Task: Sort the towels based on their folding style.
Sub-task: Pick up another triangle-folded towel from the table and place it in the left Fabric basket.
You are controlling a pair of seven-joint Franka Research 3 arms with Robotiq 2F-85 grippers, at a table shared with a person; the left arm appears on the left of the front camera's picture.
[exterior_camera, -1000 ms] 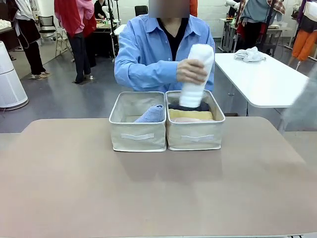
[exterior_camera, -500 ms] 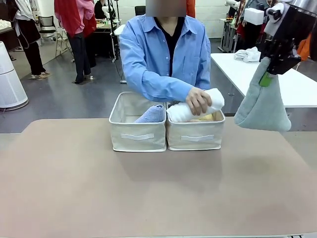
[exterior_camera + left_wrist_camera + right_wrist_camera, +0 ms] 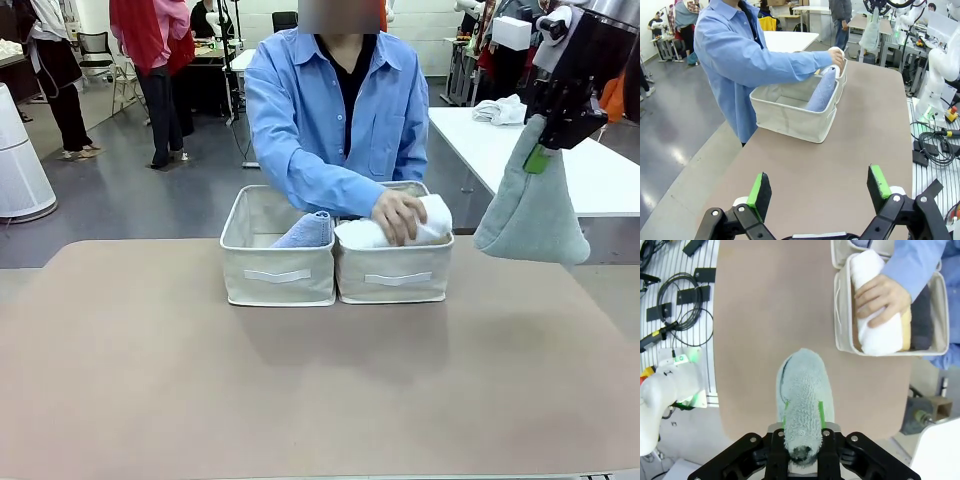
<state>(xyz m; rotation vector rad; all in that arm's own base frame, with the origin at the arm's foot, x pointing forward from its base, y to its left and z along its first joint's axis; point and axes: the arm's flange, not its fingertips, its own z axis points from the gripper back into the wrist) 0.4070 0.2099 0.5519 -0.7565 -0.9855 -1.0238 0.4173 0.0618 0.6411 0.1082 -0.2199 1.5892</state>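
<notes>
The white roll (image 3: 425,222) now lies flat on top of the right basket (image 3: 395,282), pressed down by the person's hand (image 3: 398,214). A second ago that hand held it upright above this basket; half a second ago it was tipping over. So we judge the roll side close to done, with the hand yet to let go.

The right gripper (image 3: 540,152) came into the front view within that second and has hardly shifted since. Its jaws are clamped on the narrow end of the green cone (image 3: 530,215), which hangs wide end down, up in the air, off to the right of the right basket and well apart from it. This cone looks to be what is left to place. By shape it belongs with the blue cone (image 3: 305,231), which leans in the left basket (image 3: 278,282), touching the right basket's other side.

The left gripper (image 3: 820,187) has its jaws apart and empty, high over the counter (image 3: 300,390), well short of the right basket.

Much is covered. Under the white roll we make out a yellow strip (image 3: 907,335) and a dark one (image 3: 923,315); we cannot tell what else lies there. The right gripper is cut by the picture's upper edge, and terry wraps its fingertips.
</notes>
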